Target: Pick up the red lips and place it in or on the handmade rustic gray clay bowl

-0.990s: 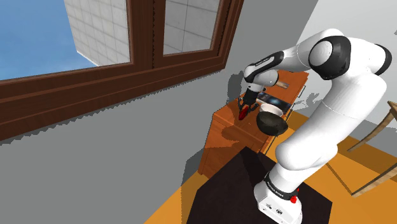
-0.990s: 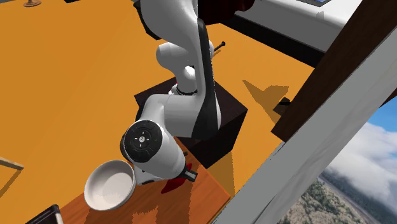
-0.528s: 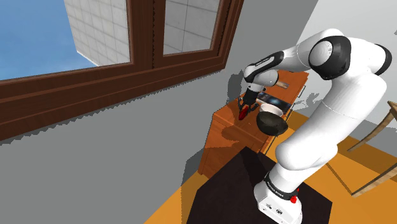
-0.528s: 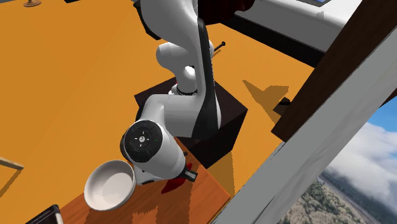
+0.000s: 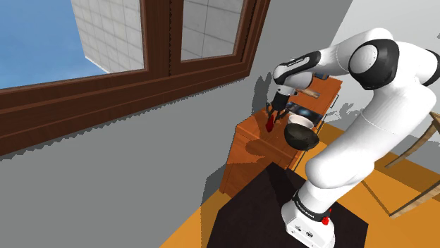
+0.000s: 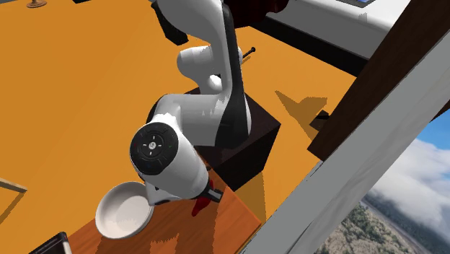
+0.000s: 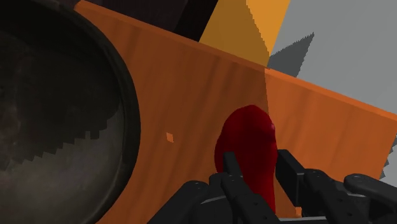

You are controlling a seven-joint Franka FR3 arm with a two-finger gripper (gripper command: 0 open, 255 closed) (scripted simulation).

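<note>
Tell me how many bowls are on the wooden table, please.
1. The bowl stands on the wooden table, close beside the red lips that the gripper clasps. The arm covers part of the table, so another could be hidden.

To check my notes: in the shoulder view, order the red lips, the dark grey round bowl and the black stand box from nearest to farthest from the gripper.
1. Red lips: clasped in the gripper.
2. Dark grey round bowl: just beside it.
3. Black stand box: far below, at lower right.
</note>
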